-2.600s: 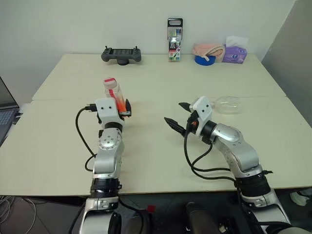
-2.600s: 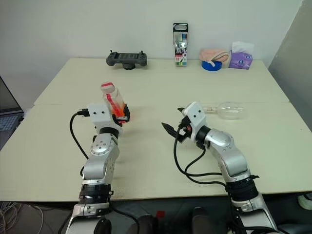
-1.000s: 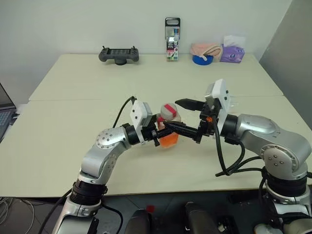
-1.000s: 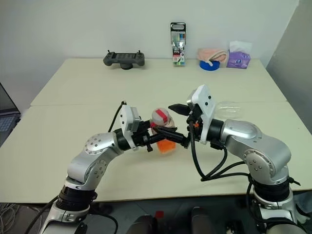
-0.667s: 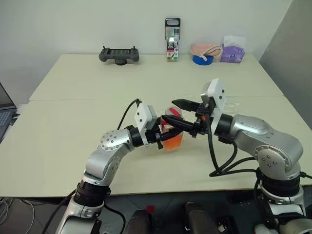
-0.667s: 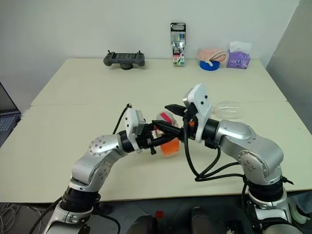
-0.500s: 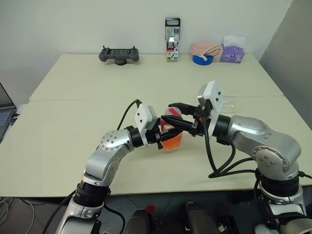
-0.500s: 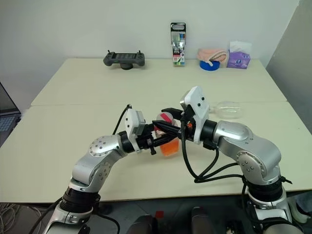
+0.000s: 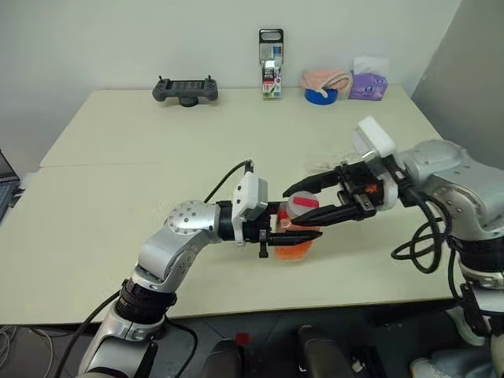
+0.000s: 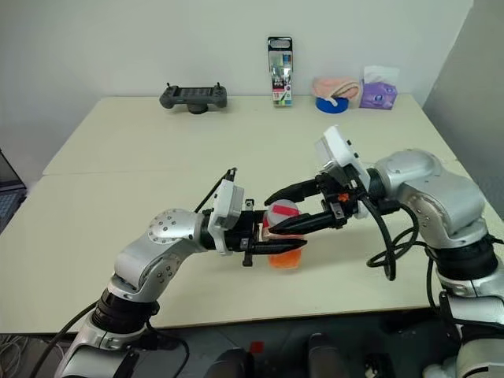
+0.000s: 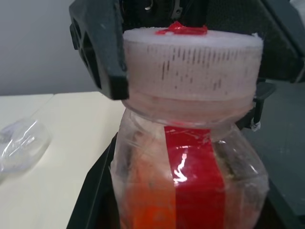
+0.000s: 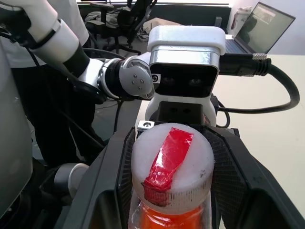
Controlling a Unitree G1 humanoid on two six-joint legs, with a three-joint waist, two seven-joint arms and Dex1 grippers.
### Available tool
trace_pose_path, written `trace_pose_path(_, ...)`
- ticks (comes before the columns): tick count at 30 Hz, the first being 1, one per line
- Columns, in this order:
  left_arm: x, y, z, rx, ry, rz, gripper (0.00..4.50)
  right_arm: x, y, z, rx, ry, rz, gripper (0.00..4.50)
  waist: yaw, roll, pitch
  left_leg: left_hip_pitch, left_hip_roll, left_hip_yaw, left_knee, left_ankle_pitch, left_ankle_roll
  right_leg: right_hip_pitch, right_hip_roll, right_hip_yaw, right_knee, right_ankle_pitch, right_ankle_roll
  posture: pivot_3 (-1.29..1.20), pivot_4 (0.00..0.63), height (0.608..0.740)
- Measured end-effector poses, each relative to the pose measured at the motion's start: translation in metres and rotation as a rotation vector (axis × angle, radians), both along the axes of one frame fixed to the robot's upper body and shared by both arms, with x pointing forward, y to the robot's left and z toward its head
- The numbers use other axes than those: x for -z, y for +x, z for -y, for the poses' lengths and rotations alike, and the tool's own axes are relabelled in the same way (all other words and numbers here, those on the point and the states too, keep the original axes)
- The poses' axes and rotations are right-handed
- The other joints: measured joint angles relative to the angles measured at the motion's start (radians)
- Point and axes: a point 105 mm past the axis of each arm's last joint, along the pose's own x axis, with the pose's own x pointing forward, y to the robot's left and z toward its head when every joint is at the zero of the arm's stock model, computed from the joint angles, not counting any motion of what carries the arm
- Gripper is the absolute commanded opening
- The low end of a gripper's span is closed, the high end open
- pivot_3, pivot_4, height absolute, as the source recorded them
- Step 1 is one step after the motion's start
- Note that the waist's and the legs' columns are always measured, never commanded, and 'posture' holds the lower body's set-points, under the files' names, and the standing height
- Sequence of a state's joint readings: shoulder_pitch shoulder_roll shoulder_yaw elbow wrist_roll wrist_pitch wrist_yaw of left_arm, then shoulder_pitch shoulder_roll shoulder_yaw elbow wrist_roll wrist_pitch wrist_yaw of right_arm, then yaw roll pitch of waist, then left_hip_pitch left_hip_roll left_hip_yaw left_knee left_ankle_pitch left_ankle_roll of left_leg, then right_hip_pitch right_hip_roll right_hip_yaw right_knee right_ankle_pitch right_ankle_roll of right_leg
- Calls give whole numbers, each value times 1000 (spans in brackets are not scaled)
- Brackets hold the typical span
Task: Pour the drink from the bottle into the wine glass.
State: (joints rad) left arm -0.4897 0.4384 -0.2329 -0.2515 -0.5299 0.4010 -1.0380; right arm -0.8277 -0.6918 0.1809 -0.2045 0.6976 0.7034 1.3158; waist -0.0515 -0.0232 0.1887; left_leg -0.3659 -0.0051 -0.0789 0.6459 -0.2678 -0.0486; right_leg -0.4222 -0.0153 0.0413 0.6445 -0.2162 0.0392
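Over the middle of the table, the left gripper (image 9: 277, 234) clamps the light, squashy bottle (image 9: 295, 236) low on its body while the right gripper's (image 9: 303, 206) half-closed fingers straddle its ribbed cap (image 12: 171, 167), the best hold for unscrewing.

Clear glossy plastic bottle (image 11: 190, 186) with a ribbed white cap (image 12: 172, 169); matt, smooth table (image 9: 118, 205).

Bright, even indoor light falls on the bench (image 9: 118, 197), with only soft, faint shadows. The head views are sharp. In the left wrist view the bottle (image 11: 190, 143) looks slightly soft, perhaps too near to focus.
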Motion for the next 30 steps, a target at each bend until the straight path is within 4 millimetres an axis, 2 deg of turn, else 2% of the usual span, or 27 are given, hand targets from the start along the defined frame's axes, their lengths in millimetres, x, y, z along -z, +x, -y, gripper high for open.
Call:
trace_pose_path(1, 1, 1, 0, -5, -1, -4, 1716, 0, 1, 0, 0, 2, -8, 1895, 1, 0, 0, -1, 0, 0, 0, 0, 0, 0, 0, 0, -1, 0, 0, 0, 150, 740)
trace_pose_path(5, -3, 8, -5, -57, -24, 16, 1715, -4, 4, 1, 28, 11, 26, 3220, 6, 0, 0, -2, -2, 0, 0, -1, 0, 0, -4, 0, -2, 0, 0, 0, 150, 740)
trace_pose_path(11, 2, 32, -25, -220, -37, -1, 1713, -11, 9, 10, 231, 87, 108, 3226, 20, 0, 0, -2, -2, 0, 1, -1, 0, 0, -3, 0, -1, 0, 0, 0, 150, 740)
trace_pose_path(15, 1, 34, -23, -228, -56, 17, 1713, -8, 9, 8, 395, 130, 122, 3226, 22, 0, 0, -2, -2, 0, 1, -1, 0, 0, -4, 1, -1, 0, 0, 0, 150, 740)
trace_pose_path(22, 2, 40, -23, -244, -75, 30, 1713, 1, 9, -10, 657, 234, 79, 3226, 20, 0, 0, -1, -2, 0, 1, -1, 0, 0, -3, 1, 0, 0, 0, 0, 150, 740)
trace_pose_path(30, 6, 43, -23, -249, -72, 23, 1713, 5, 12, -17, 805, 248, 43, 3226, 20, 0, 0, -1, -2, 0, 1, -1, 0, 0, -3, 1, -1, 0, 0, 0, 150, 740)
